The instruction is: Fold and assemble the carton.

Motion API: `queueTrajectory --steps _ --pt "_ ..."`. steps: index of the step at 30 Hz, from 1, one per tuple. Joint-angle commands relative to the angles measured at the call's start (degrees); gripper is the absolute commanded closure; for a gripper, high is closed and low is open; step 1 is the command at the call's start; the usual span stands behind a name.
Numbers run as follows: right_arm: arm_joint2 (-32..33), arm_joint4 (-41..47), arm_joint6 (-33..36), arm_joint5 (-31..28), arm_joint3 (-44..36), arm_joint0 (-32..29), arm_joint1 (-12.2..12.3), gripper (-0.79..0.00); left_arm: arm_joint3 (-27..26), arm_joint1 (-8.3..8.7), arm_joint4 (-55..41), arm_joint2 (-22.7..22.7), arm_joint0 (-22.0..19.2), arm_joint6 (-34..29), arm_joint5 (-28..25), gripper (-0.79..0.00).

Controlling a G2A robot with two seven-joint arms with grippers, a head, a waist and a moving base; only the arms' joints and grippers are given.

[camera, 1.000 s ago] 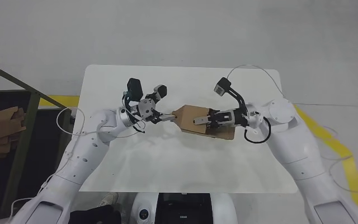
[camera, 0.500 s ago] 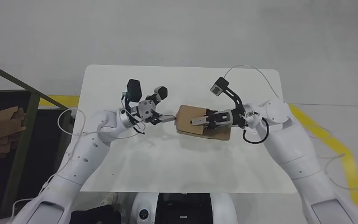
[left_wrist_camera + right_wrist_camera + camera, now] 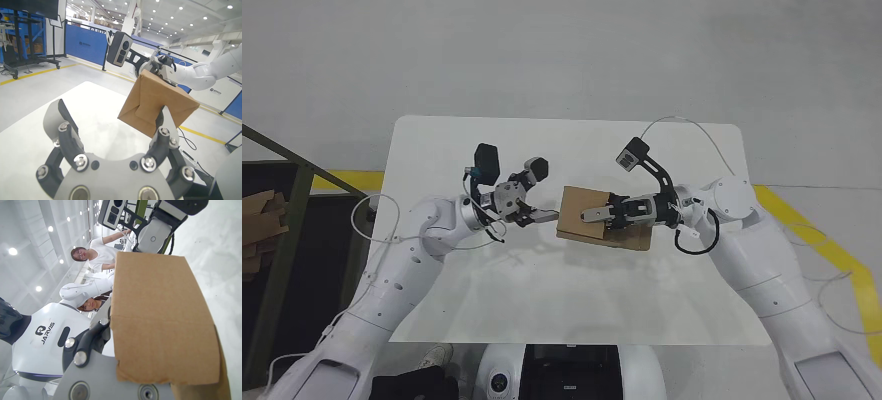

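The brown carton point(image 3: 577, 228) hangs above the middle of the white table point(image 3: 452, 300), lying roughly level. My right gripper point(image 3: 594, 217) is shut on one of its walls, with one finger point(image 3: 103, 313) against the outside and the other hidden behind the cardboard point(image 3: 160, 313). My left gripper point(image 3: 540, 190) stands open at the carton's closed end point(image 3: 151, 98). Its one finger point(image 3: 164, 117) touches that end next to the tucked flap, and the other finger point(image 3: 64, 113) stands free over the table.
Both arms come in from the table's near side. Off the table's left edge stand a dark frame point(image 3: 282, 190) and stacked cardboard point(image 3: 257, 225). A yellow floor line point(image 3: 817, 245) runs past the right edge.
The carton's end flap that pointed at my left gripper has been folded in, leaving a flat closed end. My left gripper has shifted slightly right, staying open at the carton's end.
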Motion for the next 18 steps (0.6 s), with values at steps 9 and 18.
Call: queueTrajectory --steps 9,18 --pt "-0.12 0.9 0.54 -0.5 0.72 0.08 -0.21 0.0 0.02 -0.56 -0.71 0.59 -0.54 -0.29 -0.24 -0.785" --pt "-0.03 1.32 0.83 -0.85 1.05 0.03 -0.33 0.0 0.68 -1.04 -1.01 1.05 -1.15 -0.43 -0.66 -0.785"
